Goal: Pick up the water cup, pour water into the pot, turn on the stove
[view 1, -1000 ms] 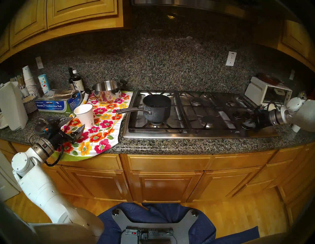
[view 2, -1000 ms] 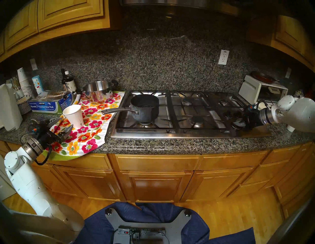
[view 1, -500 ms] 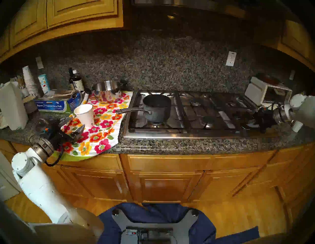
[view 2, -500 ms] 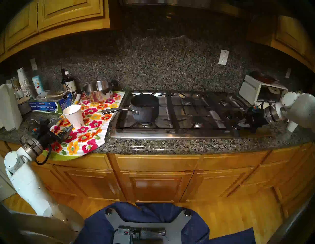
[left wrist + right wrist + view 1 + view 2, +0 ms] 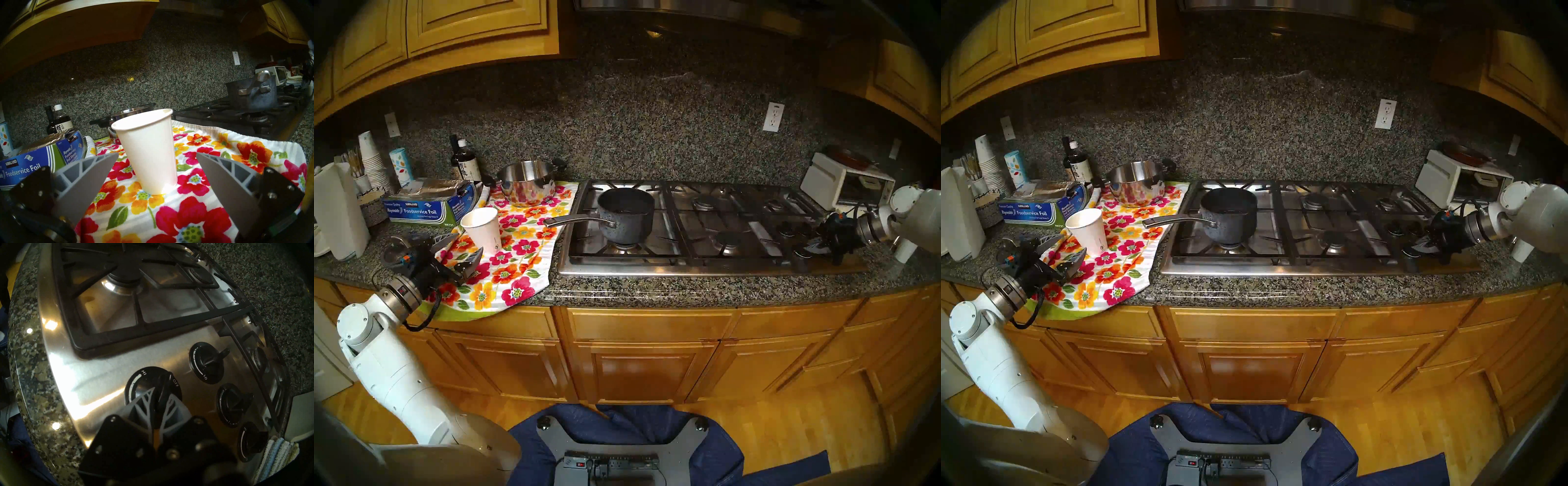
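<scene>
The white water cup [image 5: 483,230] [image 5: 1088,230] [image 5: 147,149] stands upright on a flowered towel [image 5: 517,271], left of the stove [image 5: 704,266] [image 5: 1280,268] [image 5: 102,370]. My left gripper [image 5: 466,246] [image 5: 1073,245] [image 5: 157,154] is open just short of the cup, one finger on each side and neither touching it. The dark speckled pot [image 5: 626,217] [image 5: 1229,217] [image 5: 251,95] sits on the front left burner, handle pointing left. My right gripper [image 5: 812,246] [image 5: 1419,246] [image 5: 160,399] is shut on a black stove knob [image 5: 163,392] in the knob cluster at the stove's right.
A shiny steel two-handled pot [image 5: 526,183] stands behind the cup, and a foil box [image 5: 426,208] lies to its left. Bottles [image 5: 465,163], a stack of cups [image 5: 371,159] and a paper-towel roll [image 5: 337,210] stand at far left. A toaster oven [image 5: 846,183] sits behind my right arm.
My right wrist has turned and shifted slightly rightward, still clamped on the knob. The left arm, cup and pot have not moved.
</scene>
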Action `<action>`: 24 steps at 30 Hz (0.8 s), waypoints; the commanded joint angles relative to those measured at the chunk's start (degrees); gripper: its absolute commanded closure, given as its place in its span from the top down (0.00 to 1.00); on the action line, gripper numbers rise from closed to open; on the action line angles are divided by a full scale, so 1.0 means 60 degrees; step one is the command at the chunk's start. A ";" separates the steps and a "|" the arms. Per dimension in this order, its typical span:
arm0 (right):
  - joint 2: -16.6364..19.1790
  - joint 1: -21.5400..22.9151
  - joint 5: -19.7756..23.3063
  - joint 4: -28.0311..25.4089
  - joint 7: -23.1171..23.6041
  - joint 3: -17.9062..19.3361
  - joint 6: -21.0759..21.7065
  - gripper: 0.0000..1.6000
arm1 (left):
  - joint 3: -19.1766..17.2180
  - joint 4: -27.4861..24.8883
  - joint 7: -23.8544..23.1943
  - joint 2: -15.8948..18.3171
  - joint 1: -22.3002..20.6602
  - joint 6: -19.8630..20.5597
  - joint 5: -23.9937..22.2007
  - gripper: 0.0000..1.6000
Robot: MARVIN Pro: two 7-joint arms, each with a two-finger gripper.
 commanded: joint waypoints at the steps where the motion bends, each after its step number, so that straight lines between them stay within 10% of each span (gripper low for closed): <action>1: -0.0283 -0.0690 0.0170 -0.0658 0.0095 -0.0038 0.0204 0.00 | 0.0006 -0.0193 0.0018 0.0092 -0.0208 0.0000 -0.0180 1.00; 24: -0.0488 -0.0706 -0.0003 -0.0919 0.0031 -0.0512 -0.0229 0.00 | 0.0013 -0.0188 0.0018 0.0094 -0.0203 -0.0002 -0.0161 1.00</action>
